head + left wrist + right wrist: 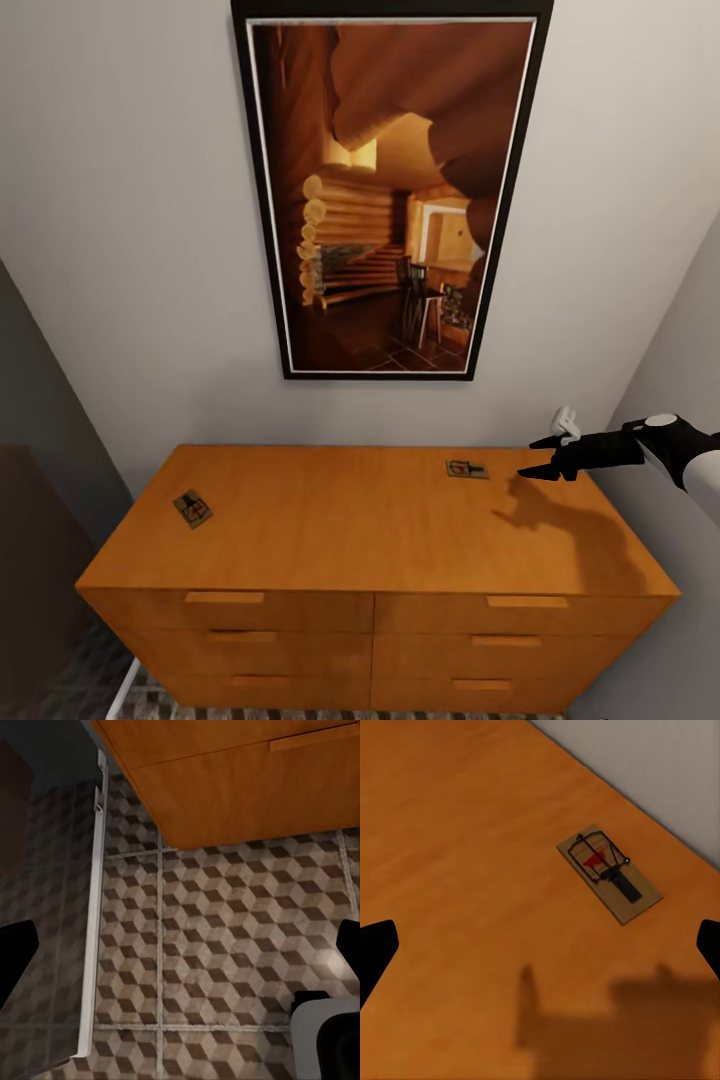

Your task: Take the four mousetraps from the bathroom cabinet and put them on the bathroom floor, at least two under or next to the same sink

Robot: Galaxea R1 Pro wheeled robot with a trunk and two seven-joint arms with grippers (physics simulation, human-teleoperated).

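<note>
Right wrist view, tan mousetrap [610, 873], red spot

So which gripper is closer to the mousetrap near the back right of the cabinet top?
Right. The right gripper hovers open just beside that mousetrap, above the cabinet. The left gripper points at the bathroom floor by the cabinet's base, well below.
</note>
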